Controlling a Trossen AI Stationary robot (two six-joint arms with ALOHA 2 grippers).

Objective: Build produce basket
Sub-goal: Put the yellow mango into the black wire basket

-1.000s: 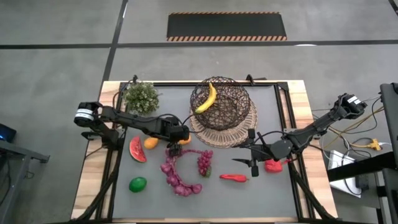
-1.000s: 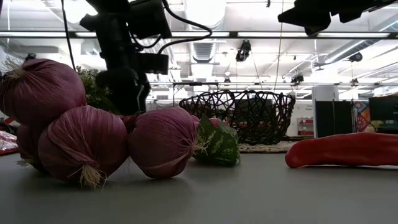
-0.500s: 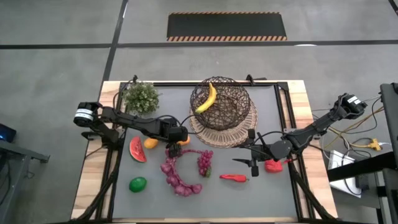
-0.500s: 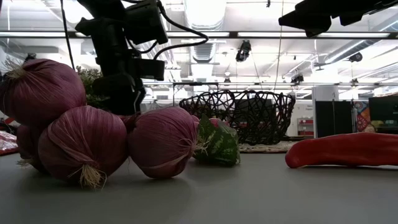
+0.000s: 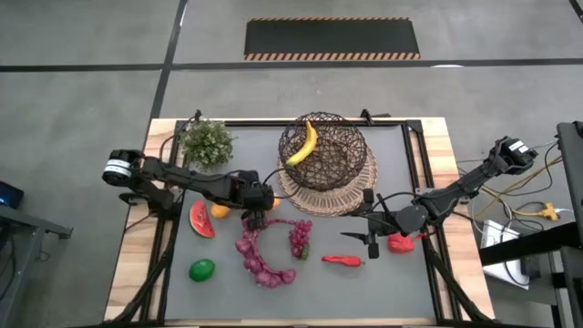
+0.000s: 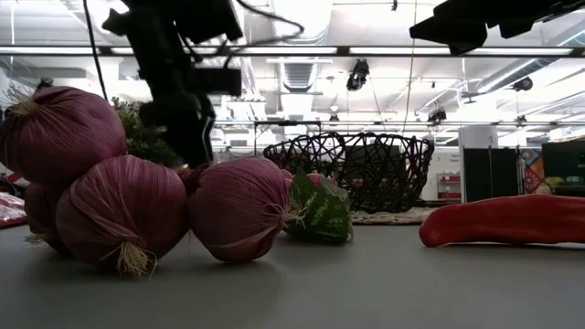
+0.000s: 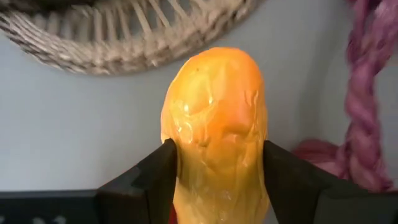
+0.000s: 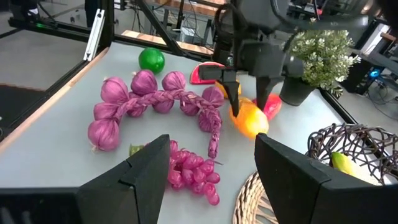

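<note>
Left gripper [image 7: 214,186] has its jaws clamped on the mango [image 7: 216,130], one finger on each flank. From above, the mango [image 5: 271,204] sits just off the near-left edge of the woven mat [image 5: 301,196], beside the string of purple onions [image 5: 260,260]. I cannot tell from these views whether it has cleared the table [image 5: 401,282].

The basket [image 5: 323,150] stands on the mat toward the far side, with the banana [image 5: 305,144] already inside. Grapes [image 5: 299,235], lime [image 5: 201,270], watermelon slice [image 5: 199,219] and a red pepper [image 5: 342,261] lie loose on the table.

Right gripper [image 8: 208,165] waits with jaws about half open, near the mat's right edge, just beside another red pepper [image 5: 400,242].

Risks as I judge them:
- The mango skin looks glossy and the grip sits high, so it may slip or pivot during the lift.
- The basket rim is tall; a low carry could clip the wire and shove the basket off the mat.
- The onion string lies close and could snag on the way up.
</note>
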